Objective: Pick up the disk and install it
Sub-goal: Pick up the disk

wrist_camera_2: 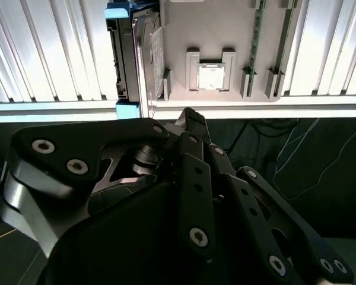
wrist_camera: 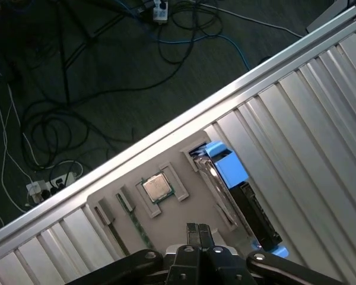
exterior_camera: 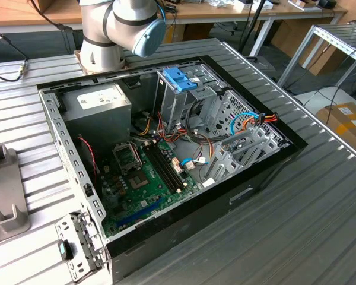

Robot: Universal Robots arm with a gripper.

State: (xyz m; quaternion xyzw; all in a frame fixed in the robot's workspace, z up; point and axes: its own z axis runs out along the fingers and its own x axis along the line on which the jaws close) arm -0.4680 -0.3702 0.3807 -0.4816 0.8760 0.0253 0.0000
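Your black linkage gripper (wrist_camera: 199, 230) hangs above the pale grey slotted fixture plate (wrist_camera: 187, 208), its 2 fingertips seemingly pressed together on nothing, though the angle is steep. The disk (wrist_camera: 237, 200), a grey-and-dark metal hard drive with bright blue rails, stands on edge in a slot of that plate, near the gripper but apart from it. For a clean pick, spread the jaws wider than the drive's thickness, centre them over its upper edge, and keep clear of the square silver processor chip (wrist_camera: 157, 188) nearby.

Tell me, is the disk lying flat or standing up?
Standing on its edge. In the first wrist view the disk sits upright in a slot of the grey holder, thin side showing.
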